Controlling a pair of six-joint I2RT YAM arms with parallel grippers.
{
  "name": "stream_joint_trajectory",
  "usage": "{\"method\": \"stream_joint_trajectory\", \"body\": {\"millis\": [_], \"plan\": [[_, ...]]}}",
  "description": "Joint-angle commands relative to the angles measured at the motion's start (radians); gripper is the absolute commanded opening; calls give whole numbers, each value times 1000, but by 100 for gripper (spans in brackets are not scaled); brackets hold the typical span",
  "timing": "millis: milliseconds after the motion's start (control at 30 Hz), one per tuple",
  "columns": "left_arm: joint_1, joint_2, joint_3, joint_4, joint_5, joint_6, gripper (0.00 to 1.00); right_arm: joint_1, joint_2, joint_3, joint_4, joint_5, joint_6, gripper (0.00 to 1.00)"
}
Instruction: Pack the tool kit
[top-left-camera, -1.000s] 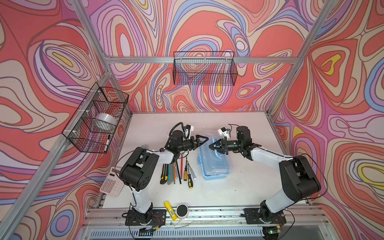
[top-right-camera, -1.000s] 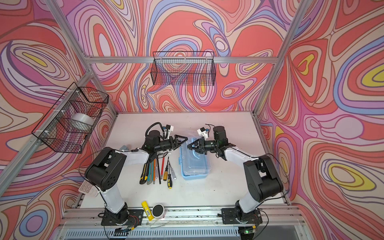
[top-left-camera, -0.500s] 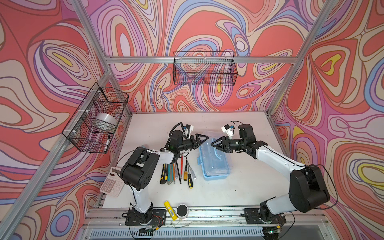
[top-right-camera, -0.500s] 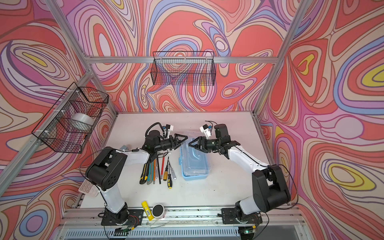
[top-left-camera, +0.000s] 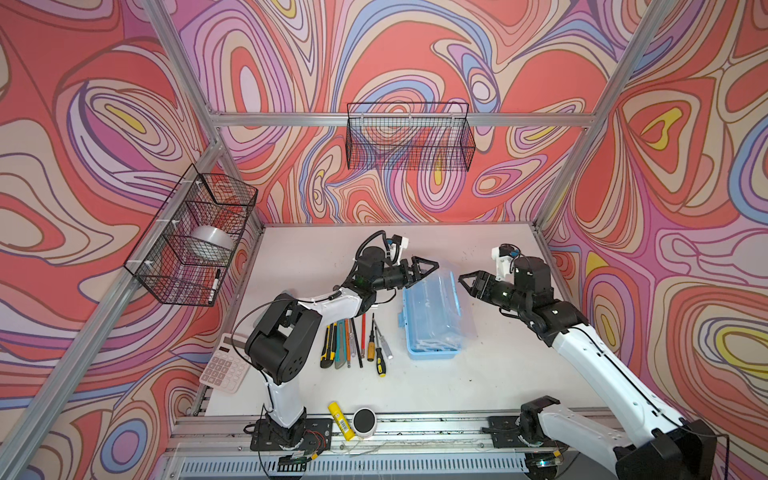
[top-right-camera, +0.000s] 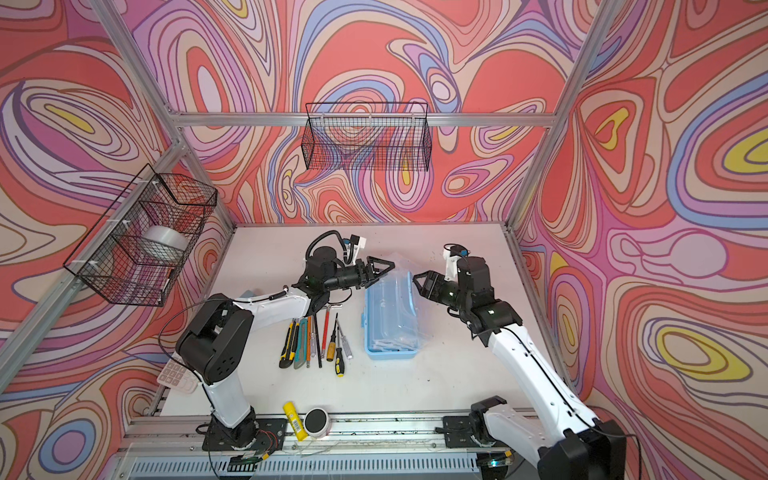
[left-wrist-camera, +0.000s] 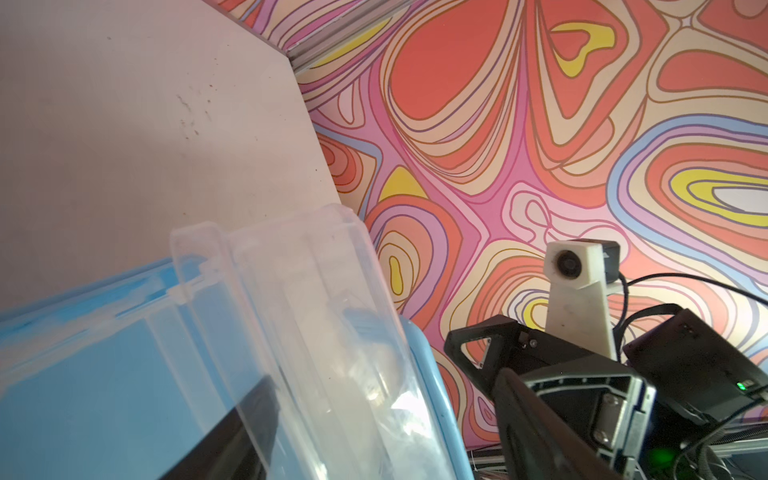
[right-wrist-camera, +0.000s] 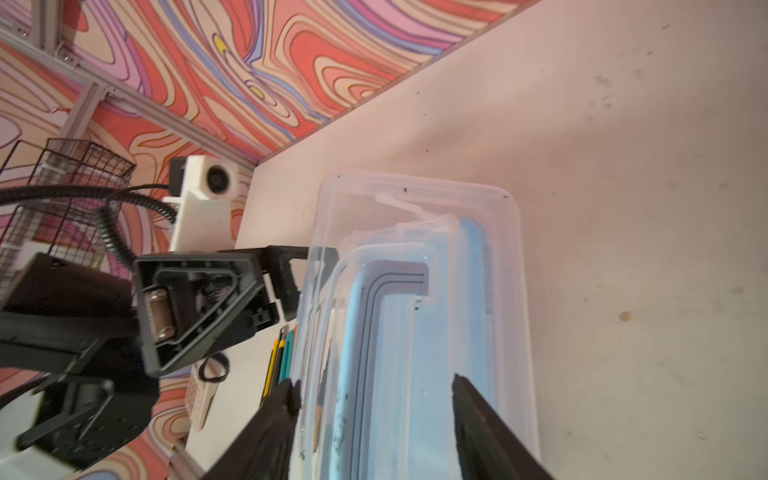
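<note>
**Top views.** In both top views I read the blue case (top-left-camera: 433, 352) (top-right-camera: 390, 353) near the middle of the table (top-left-camera: 498, 374), its long axis running near to far. Its clear lid (top-left-camera: 452, 299) is raised and leans toward the right arm's side. A row of loose tools (top-left-camera: 357, 343), knives and screwdrivers, lies just beside the case's left long edge and does not touch it. The left gripper (top-left-camera: 427, 271) (top-right-camera: 382, 272) stands wide open at the lid's far left corner; I cannot tell whether it touches the plastic. The right gripper (top-left-camera: 467, 284) (top-right-camera: 424, 284) is moderately spread, holds nothing, and sits clear of the lid, off its right side. Bare table lies behind the case up to the back edge and to its right up to the side edge. It also lies in front, down to the front rail, where a yellow glue stick (top-left-camera: 340, 419) rests. A calculator (top-left-camera: 224, 365) overhangs the table's left edge.

**Left wrist view.** The lid's rounded corner rises above the case's blue base. One dark finger (left-wrist-camera: 249, 419) of the left gripper shows through the plastic; the other is in view at the lower right. The right gripper (left-wrist-camera: 478, 365) faces me beyond the case's rim, with a gap between them. Bare table runs to its far corner.

**Right wrist view.** The case shows between the right gripper's two spread fingers (right-wrist-camera: 482, 428). L-shaped moulded edges show inside the case. One finger of the left gripper (right-wrist-camera: 282, 282) reaches the lid's edge. Open table flanks the case on the side away from the tools.
</note>
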Motion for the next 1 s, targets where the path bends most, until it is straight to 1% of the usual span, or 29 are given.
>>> {"method": "stream_joint_trajectory", "body": {"millis": [0, 133, 233, 300, 333, 400, 433, 567, 633, 667, 767, 800, 833, 867, 900, 967], "plan": [[-38, 17, 115, -95, -7, 52, 81, -12, -45, -30, -72, 157, -13, 61], [-75, 75, 249, -168, -1, 65, 81, -14, -78, -44, -90, 203, -8, 62], [-100, 107, 333, -225, 2, 89, 82, -15, -127, -36, -133, 282, -7, 63], [-105, 122, 373, -260, 6, 107, 82, -15, -175, -14, -175, 369, -15, 63], [-105, 124, 381, -264, 5, 110, 82, -14, -199, -1, -202, 411, -22, 63], [-105, 122, 388, -288, -3, 136, 82, -15, -233, 16, -230, 453, -35, 63], [-105, 119, 391, -310, -11, 154, 82, -15, -246, 24, -238, 460, -38, 62], [-99, 79, 371, -381, -45, 220, 82, -14, -239, 24, -240, 412, -37, 59], [-95, 24, 340, -471, -115, 305, 82, -14, -214, 15, -224, 379, -35, 58], [-93, -12, 321, -539, -174, 360, 82, -15, -202, 4, -207, 356, -36, 58], [-93, -134, 254, -725, -399, 488, 84, -12, -154, -25, -147, 287, -26, 56], [-93, -177, 223, -762, -465, 512, 87, -9, -140, -34, -124, 264, -21, 55], [-93, -226, 186, -799, -543, 531, 92, 2, -118, -47, -96, 247, -16, 53], [-93, -273, 147, -833, -618, 543, 100, 20, -97, -53, -74, 246, -12, 51], [-92, -309, 114, -853, -667, 552, 100, 51, -75, -51, -59, 260, -14, 50], [-92, -375, 62, -919, -741, 567, 100, 132, -38, -25, -59, 329, -29, 49]]}}
